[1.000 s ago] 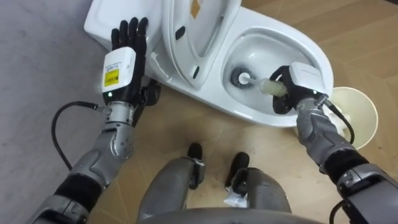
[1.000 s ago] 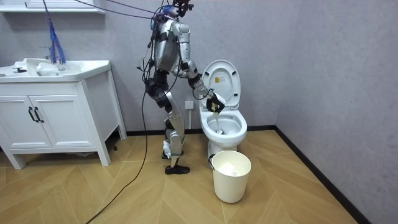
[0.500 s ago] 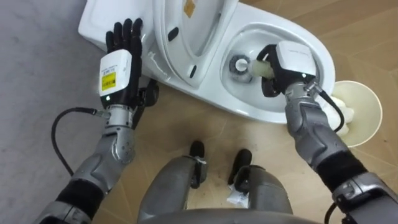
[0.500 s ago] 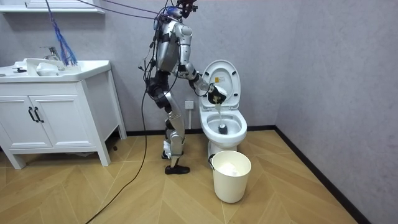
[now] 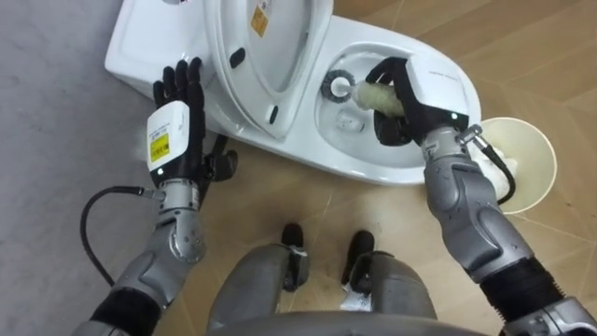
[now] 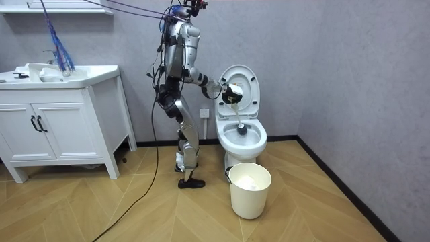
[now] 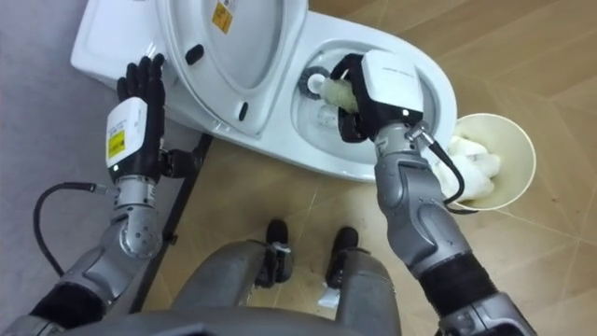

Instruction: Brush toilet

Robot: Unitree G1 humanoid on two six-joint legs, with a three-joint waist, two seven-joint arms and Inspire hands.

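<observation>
1. Brush [image 5: 371, 96] sits inside the toilet bowl [image 5: 373, 173]. Its cream handle comes out of my right hand [image 5: 431, 84], and its dark head is low at the back of the bowl, close under the raised seat and lid [image 5: 270, 47].
2. Right hand: fingers [image 5: 387, 70] are curled tight round the brush handle, and the hand hangs over the bowl's opening.
3. Left hand [image 5: 177, 112]: fingers are straight and spread, holding nothing. It is held up on the robot's left beside the cistern [image 5: 140, 47]. I cannot tell whether it touches the porcelain.
4. Room view: the robot stands upright at the toilet, on the room view's left of it, with its right arm reaching over the bowl. A bin [image 5: 532, 140] stands on the floor just in front of the toilet with something white inside.
5. Step in hand, as I judge it: scrubbing is under way, with the head working the rear wall of the bowl. The front and sides look yet to be covered, so I put the task around the middle.
6. Next move, as I see it:
   - Sweep the head round the side walls and forward, pressing the bristles onto the porcelain.
   - Hold the grip firm so the handle does not twist.
   - Mind the raised seat, which is very near the head.
</observation>
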